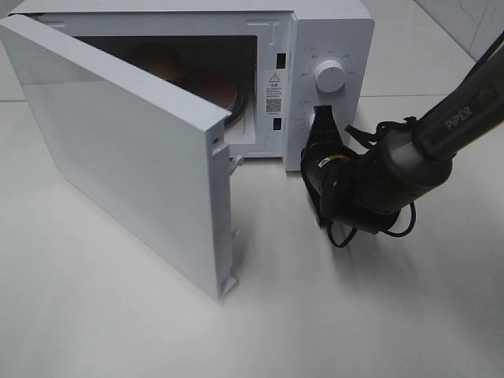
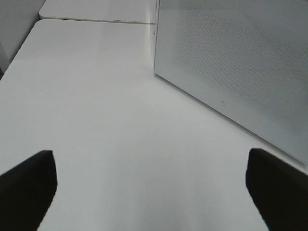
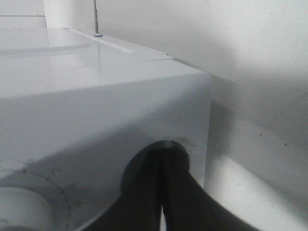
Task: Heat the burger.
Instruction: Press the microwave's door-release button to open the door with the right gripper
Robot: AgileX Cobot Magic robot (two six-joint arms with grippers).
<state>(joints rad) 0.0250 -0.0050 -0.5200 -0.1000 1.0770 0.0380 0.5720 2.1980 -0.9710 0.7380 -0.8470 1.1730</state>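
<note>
Inside the open microwave (image 1: 339, 31), the burger (image 1: 161, 61) looks soft, light and loosely stacked; better lifted by its plate (image 1: 223, 93). The right hand (image 1: 320, 120) is pinched closed at the control panel; the left hand (image 2: 151, 192) is wide and empty.

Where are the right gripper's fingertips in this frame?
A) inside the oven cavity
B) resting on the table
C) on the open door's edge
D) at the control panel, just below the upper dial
D: the right gripper sits at the microwave's control panel, directly under the upper dial.
</note>
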